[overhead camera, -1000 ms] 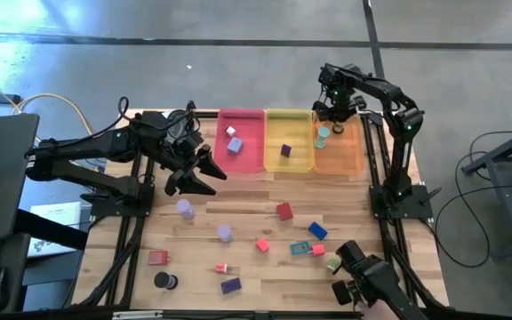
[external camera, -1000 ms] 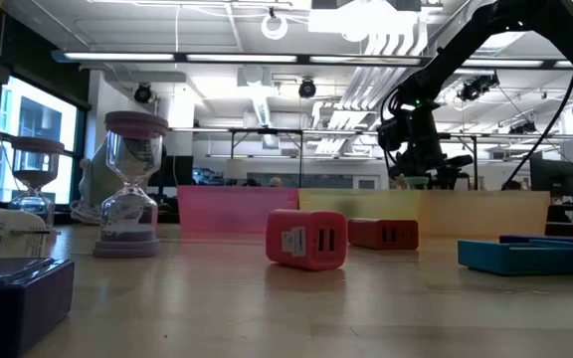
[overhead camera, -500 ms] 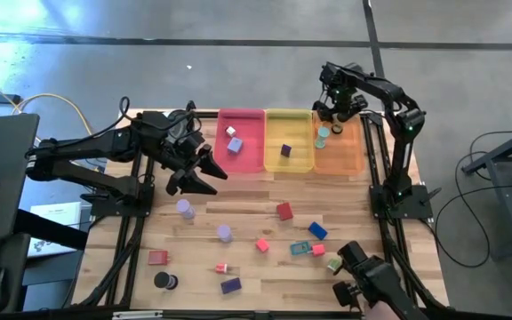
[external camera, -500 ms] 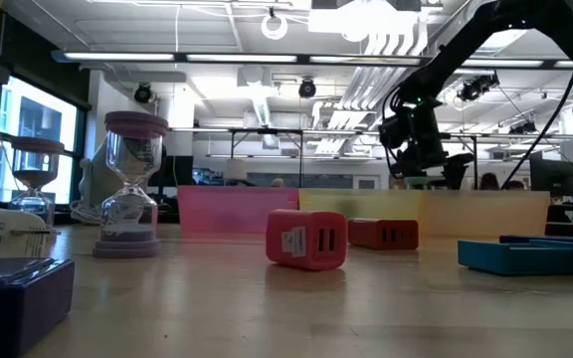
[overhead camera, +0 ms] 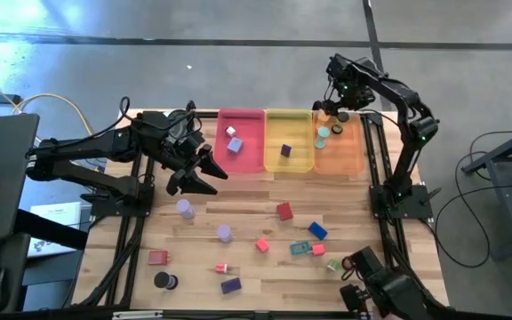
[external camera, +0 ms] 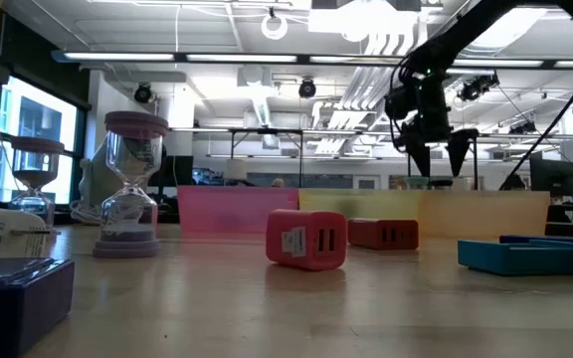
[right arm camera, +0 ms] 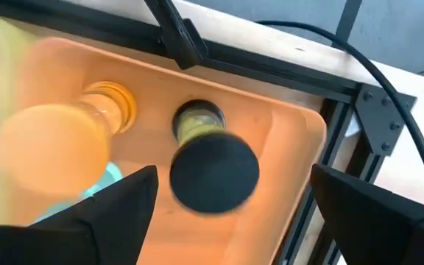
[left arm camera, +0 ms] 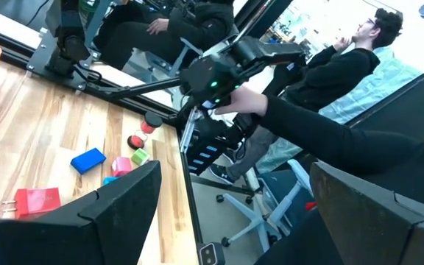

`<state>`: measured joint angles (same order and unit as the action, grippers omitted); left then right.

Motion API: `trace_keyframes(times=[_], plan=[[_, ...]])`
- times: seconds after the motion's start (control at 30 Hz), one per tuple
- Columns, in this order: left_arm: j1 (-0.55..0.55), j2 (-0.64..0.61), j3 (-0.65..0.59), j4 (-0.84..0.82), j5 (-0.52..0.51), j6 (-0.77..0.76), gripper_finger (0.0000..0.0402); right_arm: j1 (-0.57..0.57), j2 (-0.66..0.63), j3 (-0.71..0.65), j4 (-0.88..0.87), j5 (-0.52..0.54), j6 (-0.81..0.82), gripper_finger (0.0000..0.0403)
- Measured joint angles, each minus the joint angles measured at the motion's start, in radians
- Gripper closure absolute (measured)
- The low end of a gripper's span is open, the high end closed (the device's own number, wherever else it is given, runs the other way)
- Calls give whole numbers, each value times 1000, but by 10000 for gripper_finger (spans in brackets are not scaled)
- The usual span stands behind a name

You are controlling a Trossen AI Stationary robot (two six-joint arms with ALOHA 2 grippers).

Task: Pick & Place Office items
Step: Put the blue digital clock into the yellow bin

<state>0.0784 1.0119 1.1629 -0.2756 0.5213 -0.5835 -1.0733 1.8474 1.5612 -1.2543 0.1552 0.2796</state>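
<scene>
No text, label, brand or number can be read on the table, trays, pieces or room behind them.

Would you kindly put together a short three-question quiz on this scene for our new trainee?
1. True or false: the right claw is shut on a disc.
2. Which tray does the right claw hang over? A) pink tray B) yellow tray C) orange tray
3. Fill in: the purple block in the yellow tray lies ____ from the tray's walls.

Key:
1. False: its fingers stand open and empty, above the black disc in the tray.
2. C.
3. Apart.

The left claw waits open over the table's left side.
</scene>
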Motion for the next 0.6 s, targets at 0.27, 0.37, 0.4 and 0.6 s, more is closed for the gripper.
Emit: trace_keyframes(times=[0.27,0.37,0.4,0.6], plan=[[-27,0,0,0,3,-25,62,29,-197,0,-2,-87,63,61],[-40,0,0,0,5,-26,62,80,-289,0,2,-119,67,62],[-43,0,0,0,6,-26,62,101,-323,0,2,-127,72,62],[-51,0,0,0,6,-24,62,256,-506,0,4,-131,157,62]])
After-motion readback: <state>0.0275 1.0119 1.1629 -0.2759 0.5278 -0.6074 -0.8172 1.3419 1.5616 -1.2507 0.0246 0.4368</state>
